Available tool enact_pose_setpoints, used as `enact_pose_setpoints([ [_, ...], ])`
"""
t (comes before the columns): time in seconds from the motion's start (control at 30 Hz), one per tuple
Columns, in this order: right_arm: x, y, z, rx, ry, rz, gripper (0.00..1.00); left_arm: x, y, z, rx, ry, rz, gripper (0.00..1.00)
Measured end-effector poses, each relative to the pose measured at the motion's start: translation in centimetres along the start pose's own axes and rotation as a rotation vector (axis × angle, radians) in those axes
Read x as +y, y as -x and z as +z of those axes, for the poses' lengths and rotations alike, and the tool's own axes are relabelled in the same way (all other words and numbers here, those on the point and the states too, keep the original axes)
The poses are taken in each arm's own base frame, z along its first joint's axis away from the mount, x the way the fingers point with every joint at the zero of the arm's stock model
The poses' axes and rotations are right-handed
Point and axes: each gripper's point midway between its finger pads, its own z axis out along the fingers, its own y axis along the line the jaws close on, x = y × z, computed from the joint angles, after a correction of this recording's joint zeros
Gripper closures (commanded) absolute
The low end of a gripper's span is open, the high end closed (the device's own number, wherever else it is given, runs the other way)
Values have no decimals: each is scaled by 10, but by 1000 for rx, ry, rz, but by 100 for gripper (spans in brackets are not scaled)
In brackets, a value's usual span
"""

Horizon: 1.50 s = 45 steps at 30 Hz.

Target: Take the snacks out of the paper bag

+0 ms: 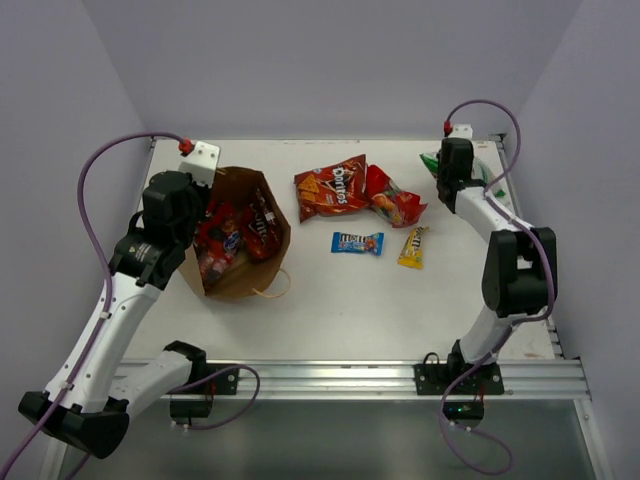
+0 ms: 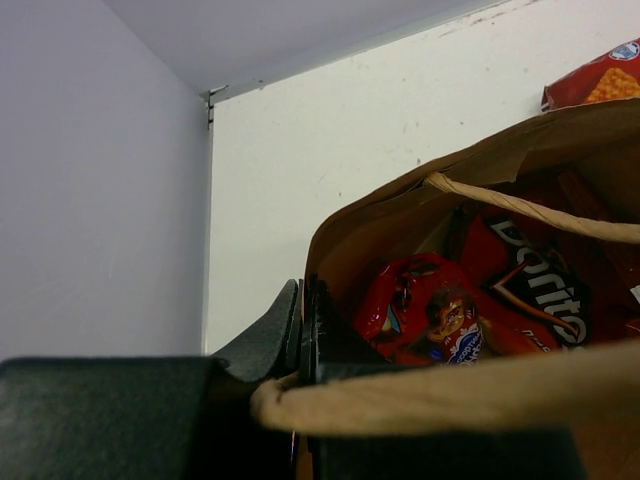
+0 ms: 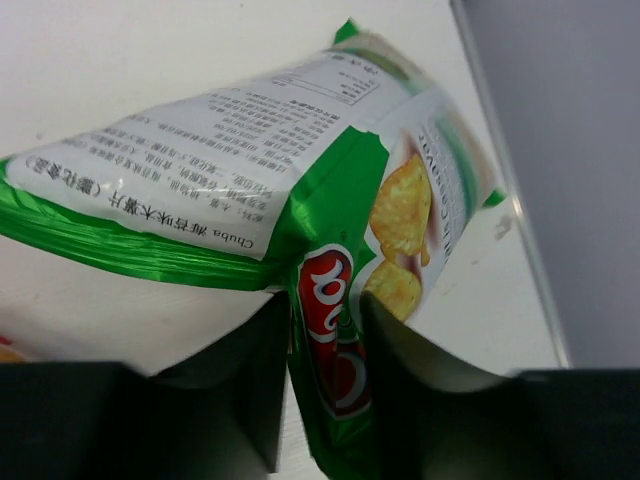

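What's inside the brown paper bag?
The bag holds shiny red packets, one a Doritos bag. Anything underneath them is covered.

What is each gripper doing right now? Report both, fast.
Left gripper: closed, pinching the rim of the paper bag.
Right gripper: opening, letting go of the green chip bag.

One paper bag (image 1: 243,283), two Doritos bags (image 1: 332,187) (image 2: 535,285), two candy packets (image 1: 357,242) (image 1: 412,247), one chip bag (image 3: 250,190)
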Motion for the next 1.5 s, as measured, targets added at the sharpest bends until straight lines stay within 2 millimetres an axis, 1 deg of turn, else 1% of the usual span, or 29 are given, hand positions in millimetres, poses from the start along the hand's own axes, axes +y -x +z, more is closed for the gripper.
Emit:
enact_pose_setpoints([
  [0.03, 5, -6, 1, 18, 12, 3, 42, -1, 0, 0, -1, -3, 0, 100],
  [0.07, 8, -9, 1, 31, 26, 10, 26, -1, 0, 0, -2, -6, 0, 100],
  [0.13, 12, -7, -7, 42, 53, 39, 17, -2, 1, 0, -3, -9, 0, 100],
  [0.17, 13, -1, -14, 38, 67, 58, 10, -2, 1, 0, -4, -10, 0, 100],
  [0.2, 14, 7, -23, 33, 84, 78, 8, -2, 1, 0, -4, -11, 0, 100],
  [0.27, 16, 27, -49, 0, 123, 111, 4, -2, 1, 0, -4, -11, 1, 100],
  [0.33, 26, 59, -91, -71, 204, 141, 2, -1, 1, -1, -4, -11, 2, 100],
  [0.37, 35, 76, -118, -117, 262, 149, 1, -1, 1, -1, -4, -11, 2, 100],
  [0.4, 47, 94, -149, -171, 333, 153, 1, -1, 1, -1, -3, -11, 2, 100],
  [0.47, 79, 127, -221, -283, 512, 148, 1, -1, 1, -1, -3, -11, 3, 100],
  [0.5, 96, 139, -260, -333, 613, 142, 1, -1, 1, -1, -3, -10, 3, 100],
  [0.53, 113, 147, -297, -373, 719, 135, 1, -1, 1, -1, -2, -10, 3, 100],
  [0.57, 129, 150, -332, -400, 822, 121, 1, -1, 1, -1, -1, -10, 3, 100],
  [0.63, 151, 150, -382, -425, 970, 100, 2, -1, 1, -1, 0, -10, 4, 100],
  [0.67, 161, 149, -403, -429, 1033, 87, 2, -1, 1, -1, 3, -11, 4, 100],
  [0.7, 172, 147, -420, -428, 1084, 74, 2, -1, 1, 0, 5, -11, 5, 100],
  [0.8, 211, 130, -457, -389, 1200, 7, 5, -1, 0, 0, 8, -11, 5, 100],
  [0.83, 226, 122, -465, -370, 1226, -21, 7, -1, 1, 0, 8, -11, 5, 100],
  [0.9, 257, 99, -479, -322, 1273, -88, 10, -1, 1, -1, 12, -12, 4, 100],
  [0.97, 286, 74, -486, -272, 1290, -154, 11, -1, 1, -1, 21, -14, 1, 100],
  [1.03, 308, 55, -486, -233, 1291, -203, 16, -1, 0, -2, 26, -14, -5, 100],
  [1.07, 319, 45, -482, -207, 1283, -231, 18, -1, 0, -2, 29, -15, -4, 100],
  [1.13, 335, 29, -472, -169, 1255, -265, 26, -2, 0, -2, 32, -17, -7, 100],
  [1.23, 350, 14, -453, -136, 1193, -293, 26, -2, 0, -4, 37, -19, -11, 100],
  [1.27, 352, 11, -445, -133, 1160, -299, 22, -2, -1, -4, 39, -21, -12, 100],
  [1.33, 355, 8, -429, -131, 1095, -300, 18, -3, -1, -4, 39, -25, -17, 100],
  [1.37, 356, 7, -422, -131, 1066, -299, 15, -3, -1, -4, 39, -27, -18, 100],
  [1.5, 358, 8, -391, -129, 951, -285, 10, -4, -1, -7, 40, -39, -24, 100],
])
